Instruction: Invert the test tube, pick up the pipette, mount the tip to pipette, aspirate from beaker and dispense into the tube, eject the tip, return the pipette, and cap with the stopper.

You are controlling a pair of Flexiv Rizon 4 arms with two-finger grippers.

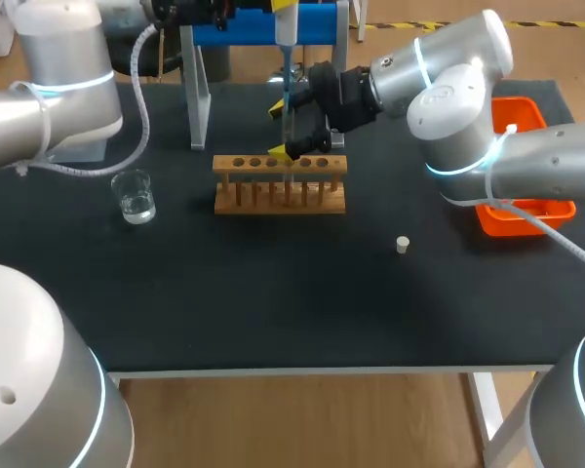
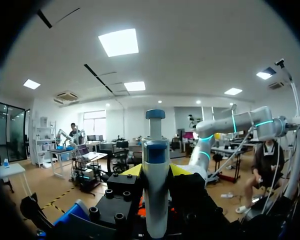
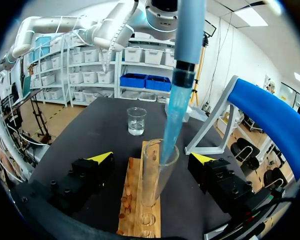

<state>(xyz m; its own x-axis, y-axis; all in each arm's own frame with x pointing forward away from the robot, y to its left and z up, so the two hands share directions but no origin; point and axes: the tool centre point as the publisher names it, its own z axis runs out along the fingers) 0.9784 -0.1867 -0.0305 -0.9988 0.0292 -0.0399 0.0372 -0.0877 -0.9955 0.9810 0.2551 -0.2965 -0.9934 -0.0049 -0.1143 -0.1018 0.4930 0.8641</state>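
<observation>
Right wrist view: we are apparently dispensing, our left pincer (image 2: pixel 156 170) pinching the blue plastic pipette (image 3: pixel 189 35) into the clear glass test tube (image 3: pixel 154 182) between our spread right pincer (image 3: pixel 152 157); ejecting, returning, capping are awaiting us.

Black table (image 1: pixel 273 302) with wooden rack (image 1: pixel 280 185), beaker (image 1: pixel 135 197), white stopper (image 1: pixel 403 245), orange bin (image 1: pixel 526 109), pipette stand (image 1: pixel 197 93)

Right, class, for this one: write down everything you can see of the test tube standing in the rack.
The test tube is a clear, glass-looking cylinder with an open, uncapped mouth. It stands upright in one hole of the wooden rack. Whether it holds any liquid cannot be told. The blue pipette tip comes down from above and dips into its mouth. The tube stands between the open fingers of the right gripper, which are well apart on either side and do not touch it.
</observation>
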